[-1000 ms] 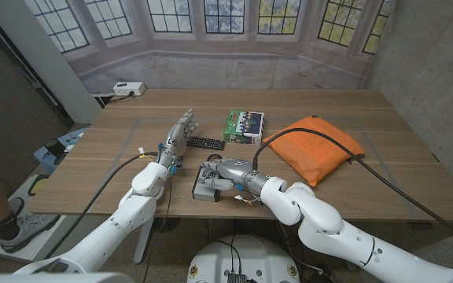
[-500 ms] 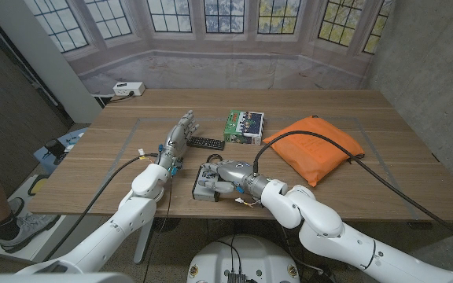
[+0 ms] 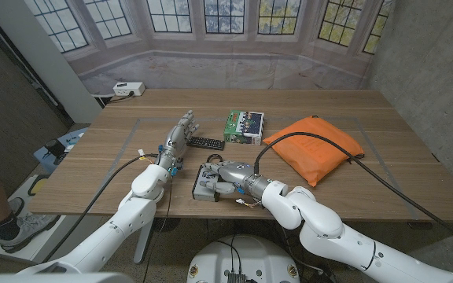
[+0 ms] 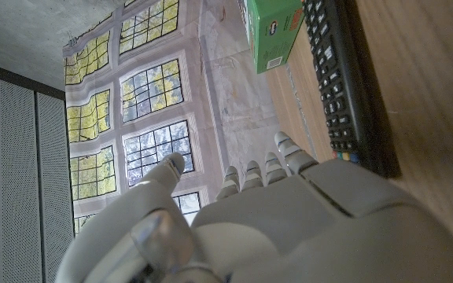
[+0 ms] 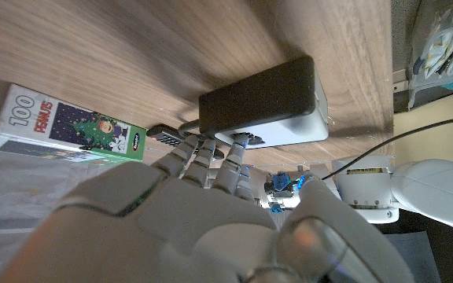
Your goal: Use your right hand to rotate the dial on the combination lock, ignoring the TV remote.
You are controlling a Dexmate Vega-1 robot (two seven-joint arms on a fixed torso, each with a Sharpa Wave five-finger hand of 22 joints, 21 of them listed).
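The combination lock (image 3: 205,187), a grey box, lay on the bench (image 3: 384,165) at lower centre of the head view. The right hand (image 3: 228,174) lay over its right side, fingers (image 5: 211,157) curled down onto the lock's edge; the dial itself was hidden, so whether they pinched it could not be told. The step in hand appeared to be dial rotation. The next move likely called for a twist of the fingers with the box kept in place. The TV remote (image 3: 205,143) lay above, beside the left hand (image 3: 181,132), whose fingers were extended, holding nothing.
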